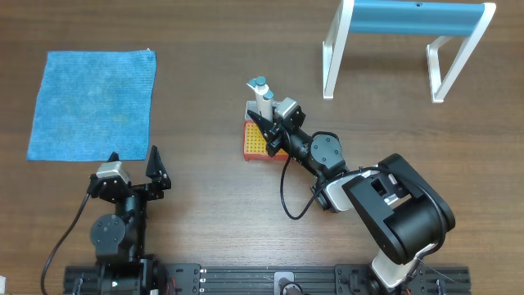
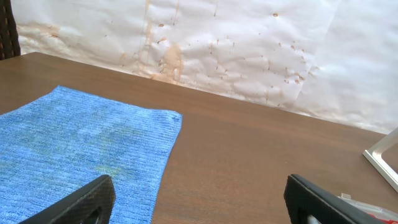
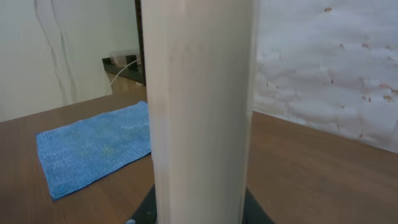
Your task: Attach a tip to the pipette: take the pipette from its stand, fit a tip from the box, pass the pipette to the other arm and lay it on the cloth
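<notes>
Broadly, we see a brown wooden worktop (image 1: pixel 213 49) carrying everything. The largest thing on it is the white stand (image 1: pixel 413 16) with a blue top bar, at the far right. Next in size is the blue cloth (image 1: pixel 92 105), lying flat at the far left, well apart from the stand.

The right arm reaches from its base at the near right towards the middle of the worktop. Its right gripper (image 1: pixel 273 121) is clenched on the pipette (image 1: pixel 262 94). In the right wrist view the white barrel of the pipette (image 3: pixel 199 112) stands upright directly in front of the camera, with the cloth (image 3: pixel 93 149) on the worktop well beyond it.

The left arm sits at the near left. Its left gripper (image 1: pixel 133 156) is just on the near side of the cloth's near edge, with its fingers spread wide and nothing between them. In the left wrist view the cloth (image 2: pixel 81 149) lies ahead of the spread fingers (image 2: pixel 93 199).

Smaller again is the orange-and-yellow tip box (image 1: pixel 254 146) near the middle of the worktop, beside the right gripper. From above, the pipette's grey-blue head shows at the far edge of the box. The gripper hides its lower end, so we cannot tell whether it touches the tips.
</notes>
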You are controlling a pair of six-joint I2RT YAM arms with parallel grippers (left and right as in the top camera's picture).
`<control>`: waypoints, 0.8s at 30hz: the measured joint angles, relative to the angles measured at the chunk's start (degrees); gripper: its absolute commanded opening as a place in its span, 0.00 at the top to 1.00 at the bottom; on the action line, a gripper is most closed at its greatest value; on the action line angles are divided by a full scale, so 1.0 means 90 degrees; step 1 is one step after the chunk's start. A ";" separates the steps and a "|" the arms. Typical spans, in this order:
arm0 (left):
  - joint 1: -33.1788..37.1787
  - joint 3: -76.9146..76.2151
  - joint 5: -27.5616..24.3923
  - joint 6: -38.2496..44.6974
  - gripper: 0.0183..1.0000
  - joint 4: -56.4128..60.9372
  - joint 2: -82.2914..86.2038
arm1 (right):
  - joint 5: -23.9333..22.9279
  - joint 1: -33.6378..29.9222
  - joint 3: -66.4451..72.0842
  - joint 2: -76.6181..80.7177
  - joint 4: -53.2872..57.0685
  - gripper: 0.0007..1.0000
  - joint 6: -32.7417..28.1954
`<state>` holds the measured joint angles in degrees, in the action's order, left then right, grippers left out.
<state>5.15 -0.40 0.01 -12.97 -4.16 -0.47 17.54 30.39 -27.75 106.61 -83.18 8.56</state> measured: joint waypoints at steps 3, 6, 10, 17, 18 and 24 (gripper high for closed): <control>0.0000 0.0000 0.0000 0.0000 0.12 0.0000 0.0000 | 0.0000 0.0000 -0.0002 0.0007 0.0012 0.92 0.0000; 0.0000 0.0000 0.0000 0.0000 0.12 0.0000 0.0000 | 0.0000 0.0002 -0.0002 0.0044 0.0044 0.92 0.0002; 0.0000 0.0000 0.0000 0.0000 0.12 0.0000 0.0000 | 0.0000 0.0002 -0.0012 0.0075 0.0027 0.92 0.0002; 0.0000 0.0000 0.0000 0.0000 0.12 0.0000 0.0000 | 0.0000 0.0002 -0.0083 0.0134 0.0024 0.92 0.0022; 0.0000 0.0000 0.0000 0.0000 0.12 0.0000 0.0000 | 0.0000 0.0002 -0.0083 0.0134 0.0024 0.92 0.0022; 0.0000 0.0000 0.0000 0.0000 0.12 0.0000 0.0000 | 0.0022 0.0002 -0.0085 0.0134 0.0027 0.92 0.0022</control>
<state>5.15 -0.40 0.01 -12.97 -4.16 -0.47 17.74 30.41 -28.51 107.81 -82.94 8.75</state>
